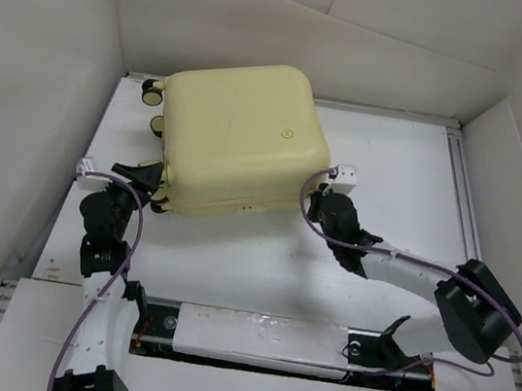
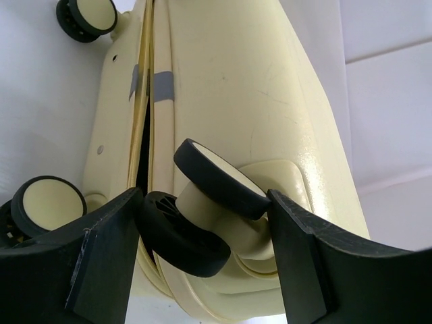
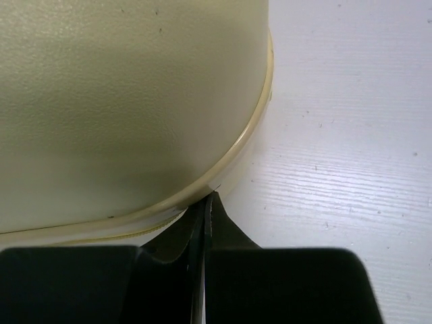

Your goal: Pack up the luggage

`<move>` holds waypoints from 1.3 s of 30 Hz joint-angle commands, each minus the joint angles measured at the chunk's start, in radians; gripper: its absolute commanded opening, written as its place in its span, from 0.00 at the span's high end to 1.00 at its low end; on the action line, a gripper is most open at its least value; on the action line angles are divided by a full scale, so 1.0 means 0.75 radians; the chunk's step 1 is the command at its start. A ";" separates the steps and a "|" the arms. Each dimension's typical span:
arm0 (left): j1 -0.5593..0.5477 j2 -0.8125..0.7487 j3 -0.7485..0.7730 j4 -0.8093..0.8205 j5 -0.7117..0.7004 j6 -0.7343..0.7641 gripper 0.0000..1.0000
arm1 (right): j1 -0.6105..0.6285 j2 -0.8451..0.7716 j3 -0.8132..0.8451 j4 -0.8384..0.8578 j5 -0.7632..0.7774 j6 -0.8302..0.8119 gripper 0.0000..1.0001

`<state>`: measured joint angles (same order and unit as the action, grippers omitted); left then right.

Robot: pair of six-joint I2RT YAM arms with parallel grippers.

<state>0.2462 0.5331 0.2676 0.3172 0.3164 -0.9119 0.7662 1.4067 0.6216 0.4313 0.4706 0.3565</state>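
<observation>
The pale yellow luggage [image 1: 235, 138] lies flat and closed at the back left of the white table [image 1: 403, 168]. My left gripper [image 1: 149, 189] is at its near left corner. In the left wrist view, the left gripper [image 2: 204, 202] is shut on a cream-and-black twin caster wheel [image 2: 217, 177], both fingers touching it. A dark gap runs along the seam of the luggage [image 2: 229, 81]. My right gripper [image 1: 318, 196] is at the near right corner. Its tips [image 3: 209, 199] are shut together against the rim of the luggage [image 3: 121, 101], and nothing shows between them.
White walls [image 1: 43, 74] box in the table on three sides. A metal rail [image 1: 464, 187] runs along the right edge. Two more caster wheels [image 1: 151, 91] stick out of the luggage's left side. A dark slot [image 1: 163, 324] lies by the arm bases.
</observation>
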 commanded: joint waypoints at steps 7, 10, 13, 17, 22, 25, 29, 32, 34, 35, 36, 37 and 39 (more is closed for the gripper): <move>-0.073 -0.036 -0.015 0.104 0.427 -0.026 1.00 | -0.393 0.004 0.324 -0.100 -0.860 -0.025 1.00; -0.073 -0.048 -0.030 0.117 0.439 -0.044 1.00 | -0.160 0.012 0.274 -0.109 -0.906 -0.023 1.00; -0.073 -0.077 -0.076 0.131 0.439 -0.044 1.00 | 0.084 -0.041 -0.116 0.287 -0.753 0.200 1.00; -0.073 -0.089 -0.134 0.191 0.453 -0.062 1.00 | 0.277 -0.008 -0.158 0.373 -0.609 0.261 1.00; -0.073 -0.105 -0.134 0.191 0.503 -0.062 1.00 | 0.095 0.106 0.303 0.021 -0.682 0.146 1.00; -0.073 -0.136 -0.148 0.191 0.503 -0.095 1.00 | 0.221 0.186 0.415 -0.007 -0.605 0.173 1.00; -0.073 -0.152 -0.148 0.191 0.521 -0.095 1.00 | 0.520 0.443 0.429 0.387 -0.521 0.279 1.00; -0.073 -0.177 -0.136 0.191 0.568 -0.095 1.00 | 0.621 0.591 0.574 0.388 -0.558 0.292 1.00; -0.073 -0.195 -0.101 0.158 0.582 -0.083 1.00 | 0.690 0.652 0.587 0.401 -0.558 0.292 1.00; -0.073 -0.210 -0.085 0.099 0.597 -0.057 1.00 | 0.709 0.665 0.587 0.401 -0.544 0.292 1.00; -0.073 -0.226 -0.085 0.086 0.597 -0.056 1.00 | 0.721 0.681 0.605 0.419 -0.544 0.292 1.00; -0.073 -0.226 -0.065 0.086 0.619 -0.056 1.00 | 0.721 0.709 0.627 0.419 -0.564 0.257 1.00; -0.073 -0.226 -0.024 0.029 0.670 -0.044 1.00 | 0.733 0.710 0.627 0.419 -0.564 0.245 1.00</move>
<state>0.2310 0.3882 0.1665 0.3210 0.5224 -0.9638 1.2076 1.9072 1.0348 0.6518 0.2600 0.5224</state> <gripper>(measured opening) 0.629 0.009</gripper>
